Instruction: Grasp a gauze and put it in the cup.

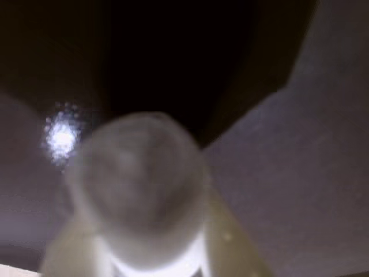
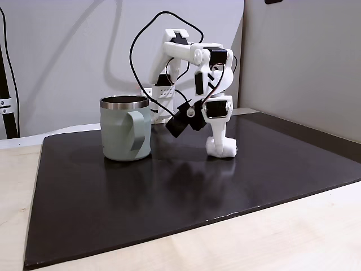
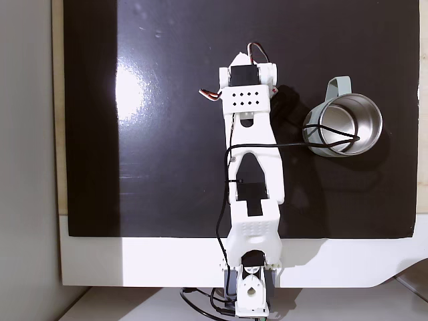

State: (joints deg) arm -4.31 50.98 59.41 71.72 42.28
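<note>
Black glossy mat (image 2: pixel 169 197) on a pale wooden table (image 2: pixel 271 243), plain grey wall (image 2: pixel 67 56) behind (lamp glare on the mat)

No text, label, brand, number or sign can be read on the mug (image 2: pixel 126 129), the arm (image 3: pixel 252 144) or the black mat (image 2: pixel 169 197).

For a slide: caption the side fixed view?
Gripper down on the gauze on the black mat, beside the cup.
</note>
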